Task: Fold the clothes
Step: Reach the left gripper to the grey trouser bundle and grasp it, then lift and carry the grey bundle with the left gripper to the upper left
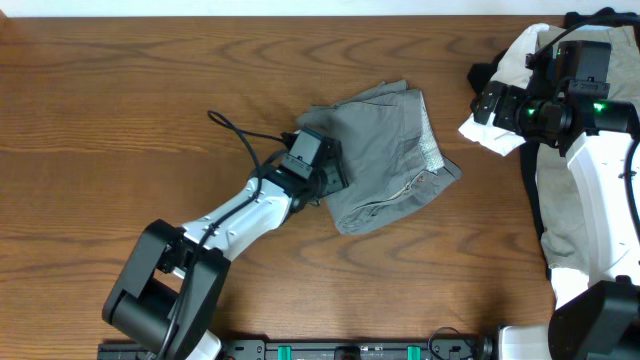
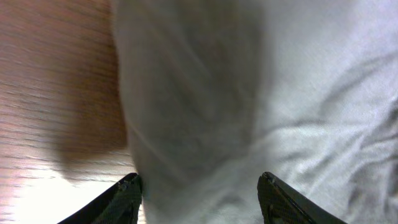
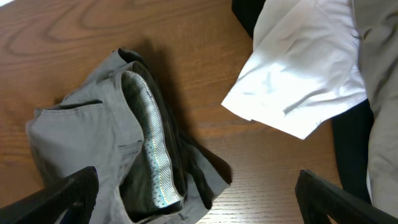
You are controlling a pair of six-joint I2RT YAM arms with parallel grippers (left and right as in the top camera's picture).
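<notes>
So the grey shorts (image 1: 385,155) are lying bunched mid-worktop (image 1: 120,100), and the left hand (image 2: 199,180) is straddling a fold at their left edge, probably to flip it over. Can't tell if it's actually pinching. The right hand (image 1: 490,105) is hanging wide open by the white piece (image 1: 520,60). No containers showing.

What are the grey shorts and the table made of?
The shorts look like soft, matte woven cloth, probably cotton: they wrinkle and fold. The table looks like brown wood, or a wood-look top: grain lines run across it, with a slight sheen.
</notes>
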